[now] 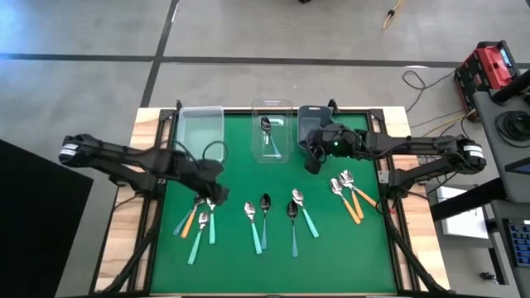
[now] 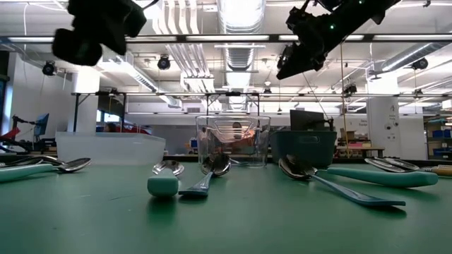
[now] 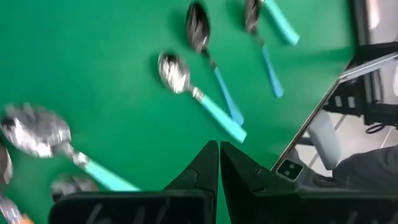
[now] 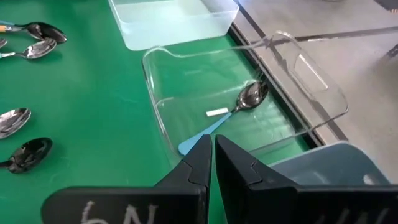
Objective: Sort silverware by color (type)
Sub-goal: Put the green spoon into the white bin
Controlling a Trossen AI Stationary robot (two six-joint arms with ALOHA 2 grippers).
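Overhead, the spoons lie in three loose groups on the green mat (image 1: pixel 240 174). One blue spoon (image 1: pixel 267 132) already sits in the clear middle bin (image 1: pixel 286 106), bowl toward 12 o'clock, handle running down to 6. A frosted bin (image 1: pixel 201 112) stands at its 9 o'clock and a grey bin (image 1: pixel 305 116) at its 3 o'clock; nothing shows in either, though the right arm covers much of the grey one.

The left gripper (image 1: pixel 210 201) hangs above the left group (image 1: pixel 199 225), jaws pressed shut and empty. These spoons sit at about its 6 o'clock, just beside it: two mint handles, one orange and one blue, bowls up near the gripper, long axes slanting down toward 7 o'clock. The left arm is plainly the nearer one for this group, and it would need to open before going down.

The right gripper (image 1: pixel 313 162) hovers by the grey bin, jaws closed on nothing. The right group (image 1: pixel 350 197) lies at its 4 o'clock, near: bowls toward 11, orange handles trailing to 5.

The centre group (image 1: pixel 280 217) lies between the arms, four spoons with bowls toward 12 and blue or mint handles pointing to 6, some leaning toward 5. It sits at the right gripper's 7 o'clock and the left gripper's 3 to 4 o'clock, roughly as close to either.

Judging by the single binned spoon, sorting has barely begun.
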